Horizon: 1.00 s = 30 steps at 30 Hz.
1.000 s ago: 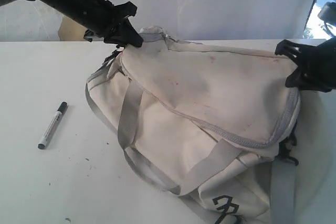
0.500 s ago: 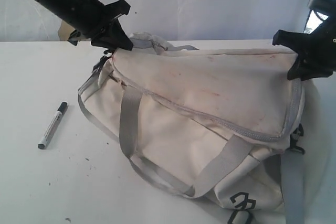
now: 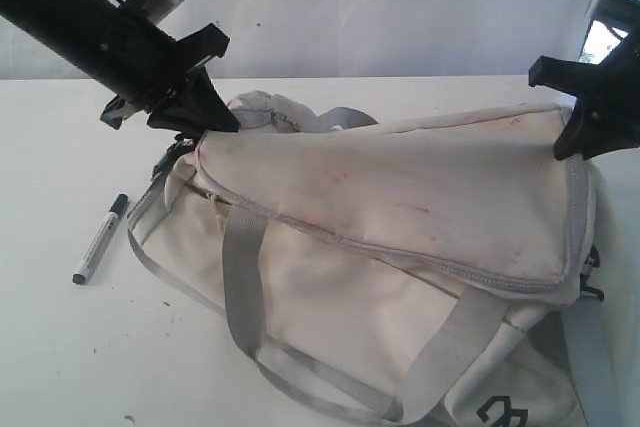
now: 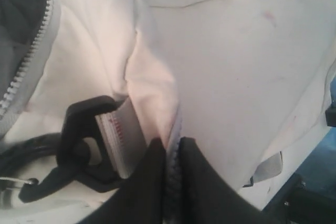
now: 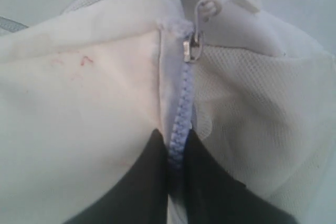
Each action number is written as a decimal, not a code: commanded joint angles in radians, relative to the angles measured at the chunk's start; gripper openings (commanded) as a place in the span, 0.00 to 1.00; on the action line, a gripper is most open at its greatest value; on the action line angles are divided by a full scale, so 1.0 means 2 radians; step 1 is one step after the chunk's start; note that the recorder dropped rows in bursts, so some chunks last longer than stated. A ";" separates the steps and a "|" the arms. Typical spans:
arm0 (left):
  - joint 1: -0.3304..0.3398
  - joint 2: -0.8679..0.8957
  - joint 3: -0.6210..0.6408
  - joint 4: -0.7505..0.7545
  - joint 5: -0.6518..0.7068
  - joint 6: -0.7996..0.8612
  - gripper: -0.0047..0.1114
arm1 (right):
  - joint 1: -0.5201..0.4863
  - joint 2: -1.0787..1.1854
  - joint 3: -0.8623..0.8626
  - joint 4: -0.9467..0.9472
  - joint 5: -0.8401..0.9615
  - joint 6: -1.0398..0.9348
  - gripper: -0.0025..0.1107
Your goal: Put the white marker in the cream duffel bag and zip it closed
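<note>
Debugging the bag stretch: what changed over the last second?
The left arm pulled its end of the bag leftward and a little down in the exterior view, drawing the top flap flatter. The right arm barely shifted. Both pairs of jaws stay shut on the zipper edge; nothing let go. The marker lies where it was on the table.

On the cream duffel bag [image 3: 400, 207] — logo [image 3: 500, 413] half below the exterior view's edge.
</note>
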 commanded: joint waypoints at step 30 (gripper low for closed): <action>-0.003 -0.028 -0.033 0.106 -0.148 0.067 0.68 | -0.011 0.000 -0.037 0.096 -0.002 -0.142 0.60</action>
